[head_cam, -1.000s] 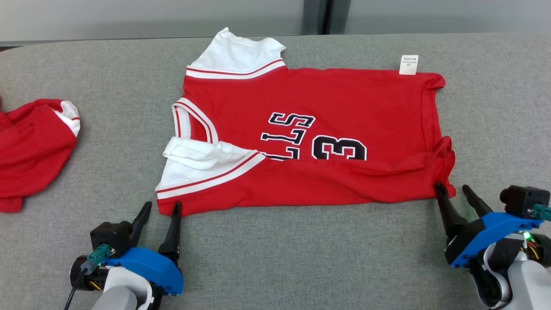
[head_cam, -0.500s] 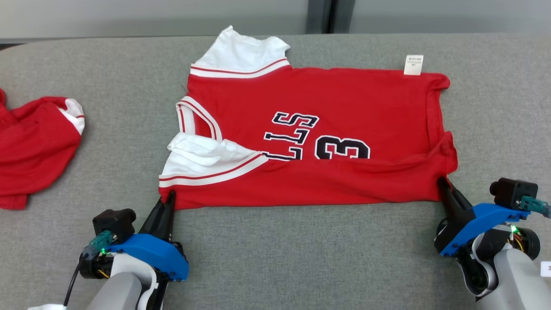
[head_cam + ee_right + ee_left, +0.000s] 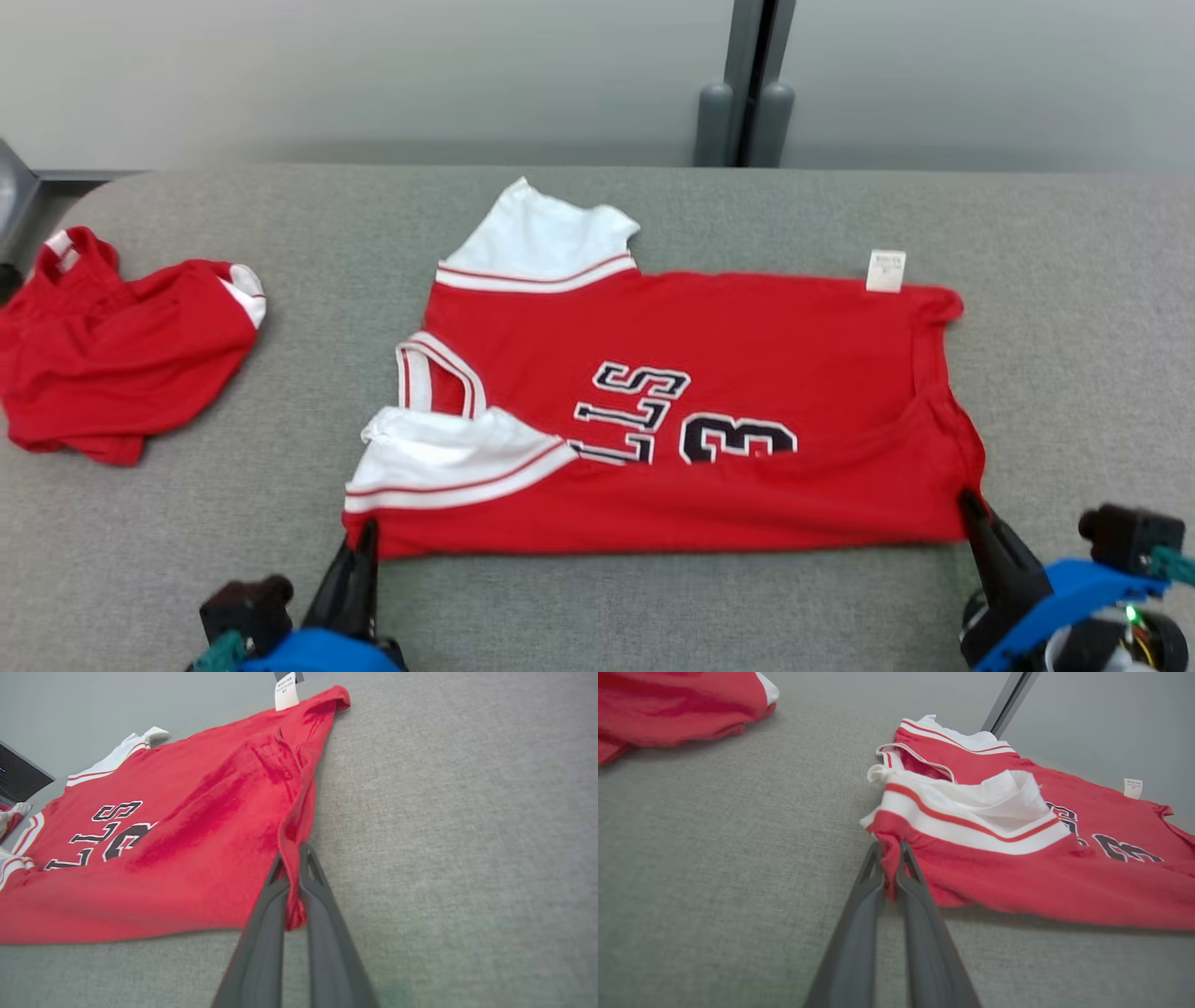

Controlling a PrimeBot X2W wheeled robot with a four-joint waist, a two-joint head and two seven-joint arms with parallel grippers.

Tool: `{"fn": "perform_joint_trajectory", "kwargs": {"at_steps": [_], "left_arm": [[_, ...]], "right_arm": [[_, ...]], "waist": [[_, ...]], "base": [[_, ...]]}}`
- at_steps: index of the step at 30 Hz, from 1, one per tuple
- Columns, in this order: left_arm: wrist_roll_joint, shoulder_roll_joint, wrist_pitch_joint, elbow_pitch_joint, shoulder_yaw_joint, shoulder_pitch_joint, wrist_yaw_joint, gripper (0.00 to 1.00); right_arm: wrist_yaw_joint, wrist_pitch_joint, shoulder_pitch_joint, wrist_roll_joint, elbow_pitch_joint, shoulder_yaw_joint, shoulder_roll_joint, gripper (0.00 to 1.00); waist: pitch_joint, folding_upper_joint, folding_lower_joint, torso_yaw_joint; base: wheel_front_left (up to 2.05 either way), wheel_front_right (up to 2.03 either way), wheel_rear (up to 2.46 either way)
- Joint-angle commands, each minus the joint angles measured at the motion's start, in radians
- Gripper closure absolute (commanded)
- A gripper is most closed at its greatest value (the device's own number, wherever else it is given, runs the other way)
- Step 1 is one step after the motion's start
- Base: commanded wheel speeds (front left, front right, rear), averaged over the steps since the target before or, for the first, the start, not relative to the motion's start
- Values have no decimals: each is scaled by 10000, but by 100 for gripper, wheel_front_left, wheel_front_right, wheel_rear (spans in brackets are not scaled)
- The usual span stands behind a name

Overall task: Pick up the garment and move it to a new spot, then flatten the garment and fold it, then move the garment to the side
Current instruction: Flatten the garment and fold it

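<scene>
The red jersey (image 3: 747,373) lies spread in the middle of the grey worktop (image 3: 597,607), its long axis running from 9 o'clock to 3 o'clock in the head view. The neck opening (image 3: 434,378) points to 9 o'clock and the hem to 3 o'clock. One white sleeve (image 3: 537,233) sticks out at 12 o'clock, and the other (image 3: 448,457) sits at the near side, rumpled. The black lettering (image 3: 644,411) reads sideways, its lower part covered by a fold along the near edge. A small white label (image 3: 886,271) stands off the far hem corner, toward 2 o'clock.

The left jaws are closed on the jersey's near shoulder corner at 7 o'clock. In the left wrist view the dark fingers (image 3: 859,924) have red cloth pinched between them. The right jaws are clamped on the near hem corner at 4 o'clock, where a ridge of cloth runs between those fingers (image 3: 266,933). Both corners are a little bunched at the grip.

A second red garment (image 3: 121,355) lies crumpled at 9 o'clock, well apart from the jersey.
</scene>
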Motion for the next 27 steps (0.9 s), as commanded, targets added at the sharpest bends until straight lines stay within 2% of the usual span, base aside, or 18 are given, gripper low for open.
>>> {"fn": "perform_joint_trajectory", "kwargs": {"at_steps": [1, 6, 12, 13, 14, 27], "left_arm": [[-2, 30, -50, -448, 5, 473, 205, 100], [-25, 107, 39, -1507, -29, 1495, 618, 100], [38, 208, 375, -2070, -180, 1954, 865, 100], [65, 185, 360, -2179, -175, 1981, 962, 7], [78, 163, 352, -2192, -173, 1994, 1001, 0], [774, 399, -32, -2841, 457, 1321, 1419, 0]], "right_arm": [[6, 110, 563, -20, -434, -113, -44, 100], [6, 653, 1587, 95, -1533, -396, 170, 100], [6, 1217, 2298, -137, -2384, -494, 344, 100], [6, 1352, 2362, -190, -2583, -542, 426, 20], [6, 1368, 2391, -262, -2669, -578, 455, 0], [6, 444, 1559, -951, -3363, -462, 548, 0]], "waist": [[-119, 0, 1, 79], [-228, 0, 1, 148], [-260, 0, 1, 160], [-264, 0, 1, 100], [-275, 0, 1, 73], [-454, 0, 1, -324]], "base": [[0, 0, 0], [0, 0, 0], [0, 0, 0], [0, 0, 0], [0, 0, 0], [0, 0, 0]]}}
